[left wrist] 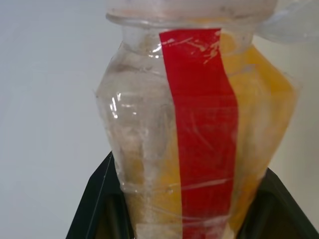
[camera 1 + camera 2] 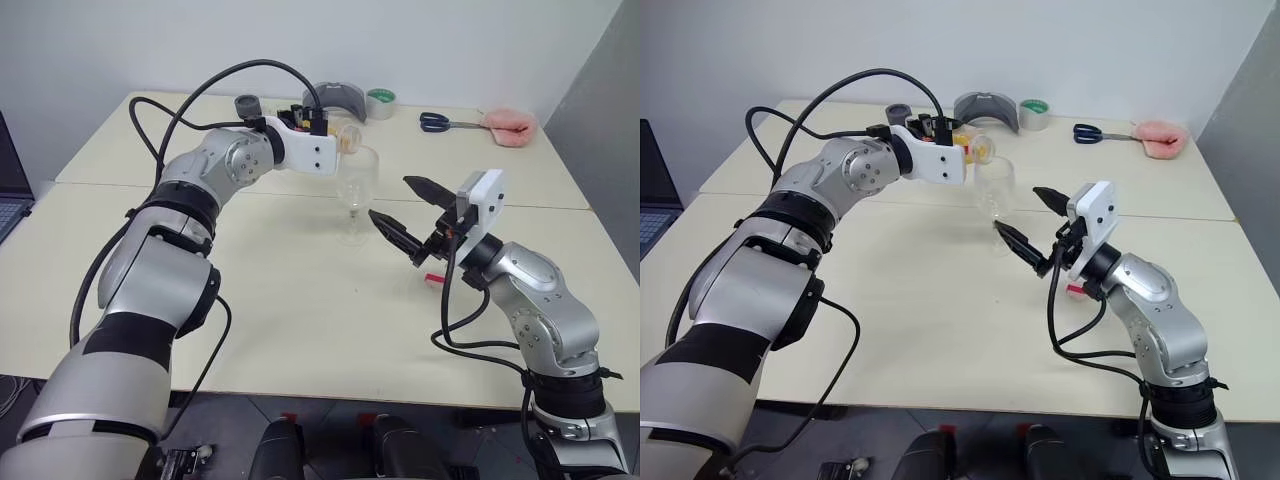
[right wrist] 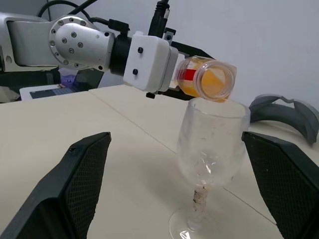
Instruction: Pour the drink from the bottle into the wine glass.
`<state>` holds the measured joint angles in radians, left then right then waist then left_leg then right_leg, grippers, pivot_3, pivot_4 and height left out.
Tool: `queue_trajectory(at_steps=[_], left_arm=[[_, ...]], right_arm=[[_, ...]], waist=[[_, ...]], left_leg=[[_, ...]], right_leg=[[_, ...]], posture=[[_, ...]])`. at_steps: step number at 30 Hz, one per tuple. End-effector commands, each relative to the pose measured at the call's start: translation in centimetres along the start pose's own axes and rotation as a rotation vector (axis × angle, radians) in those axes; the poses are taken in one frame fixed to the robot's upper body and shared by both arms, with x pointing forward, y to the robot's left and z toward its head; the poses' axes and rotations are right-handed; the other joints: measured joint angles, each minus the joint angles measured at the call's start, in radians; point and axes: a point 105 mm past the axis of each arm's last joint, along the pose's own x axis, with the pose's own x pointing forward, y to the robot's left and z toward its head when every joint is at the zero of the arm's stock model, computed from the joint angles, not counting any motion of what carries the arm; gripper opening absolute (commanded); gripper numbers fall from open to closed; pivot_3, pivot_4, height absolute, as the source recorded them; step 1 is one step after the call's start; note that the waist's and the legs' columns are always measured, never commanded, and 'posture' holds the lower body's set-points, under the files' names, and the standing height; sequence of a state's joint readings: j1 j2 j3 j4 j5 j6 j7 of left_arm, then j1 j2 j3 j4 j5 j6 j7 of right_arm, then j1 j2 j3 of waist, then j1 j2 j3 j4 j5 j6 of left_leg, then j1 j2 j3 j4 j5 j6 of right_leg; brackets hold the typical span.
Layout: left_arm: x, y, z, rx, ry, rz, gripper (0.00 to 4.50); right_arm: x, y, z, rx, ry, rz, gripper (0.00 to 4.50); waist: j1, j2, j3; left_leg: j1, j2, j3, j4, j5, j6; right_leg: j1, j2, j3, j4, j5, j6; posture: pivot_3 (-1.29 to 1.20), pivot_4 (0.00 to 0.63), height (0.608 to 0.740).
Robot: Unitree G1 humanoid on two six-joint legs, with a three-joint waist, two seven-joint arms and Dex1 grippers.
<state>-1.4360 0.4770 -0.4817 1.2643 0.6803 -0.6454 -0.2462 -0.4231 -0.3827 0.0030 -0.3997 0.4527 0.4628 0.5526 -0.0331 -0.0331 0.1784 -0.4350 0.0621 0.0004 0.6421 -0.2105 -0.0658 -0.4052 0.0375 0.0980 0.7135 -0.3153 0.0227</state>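
Observation:
My left gripper [image 2: 333, 134] is shut on the bottle [image 3: 207, 78], a clear plastic one with a red stripe [image 1: 199, 124]. It lies almost level on its side, uncapped, with its open mouth just above the rim of the wine glass [image 2: 357, 182]. The orange drink [image 3: 215, 80] pools along the bottle's lower side up to the mouth. The glass [image 3: 212, 149] stands upright on the table and its bowl looks empty. My right gripper [image 2: 390, 198] hangs open just to the right of the glass, level with the bowl and not touching it.
At the back of the beige table [image 2: 300, 320] lie scissors [image 2: 440, 122], a pink cloth [image 2: 510, 127], a roll of tape [image 2: 380, 103], a grey curved object [image 2: 340, 98] and a dark cup [image 2: 247, 105]. A small red-and-white piece [image 2: 433, 279] lies under my right wrist. A laptop [image 2: 8, 190] sits at far left.

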Motion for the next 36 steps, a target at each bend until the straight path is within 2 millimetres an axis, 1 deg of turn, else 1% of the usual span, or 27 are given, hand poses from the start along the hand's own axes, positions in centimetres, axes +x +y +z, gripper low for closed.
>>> queue_trajectory(at_steps=[1, 14, 24, 36], left_arm=[[-0.2, 3.3, 0.8, 0.067, -0.024, 0.083, 1.82], [-0.3, 4.5, 0.8, 0.15, -0.009, 0.1, 1.82], [-0.4, 4.8, 0.5, 0.191, 0.007, 0.093, 1.82], [-0.6, 4.9, 0.3, 0.221, 0.014, 0.091, 1.82]], right_arm=[[0.3, 0.2, 1.6, -0.04, -0.061, 0.012, 4.5], [0.4, 0.3, 1.7, -0.038, -0.064, 0.014, 4.5], [0.5, 0.7, 1.6, -0.035, -0.062, 0.034, 4.5], [0.5, 0.6, 1.7, -0.034, -0.062, 0.037, 4.5]], waist=[[0.0, 0.0, 0.0], [0.0, 0.0, 0.0], [0.0, 0.0, 0.0], [0.0, 0.0, 0.0]], left_leg=[[0.0, 0.0, 0.0, 0.0, 0.0, 0.0], [0.0, 0.0, 0.0, 0.0, 0.0, 0.0], [0.0, 0.0, 0.0, 0.001, 0.0, 0.0], [0.0, 0.0, 0.0, 0.001, 0.0, 0.0]], right_leg=[[0.0, 0.0, 0.0, 0.0, 0.0, 0.0], [0.0, 0.0, 0.0, 0.0, 0.0, 0.0], [0.0, 0.0, 0.0, 0.001, 0.0, 0.0], [0.0, 0.0, 0.0, 0.001, 0.0, 0.0]], posture=[[0.0, 0.15, 0.74], [0.0, 0.15, 0.74], [0.0, 0.15, 0.74], [0.0, 0.15, 0.74]])
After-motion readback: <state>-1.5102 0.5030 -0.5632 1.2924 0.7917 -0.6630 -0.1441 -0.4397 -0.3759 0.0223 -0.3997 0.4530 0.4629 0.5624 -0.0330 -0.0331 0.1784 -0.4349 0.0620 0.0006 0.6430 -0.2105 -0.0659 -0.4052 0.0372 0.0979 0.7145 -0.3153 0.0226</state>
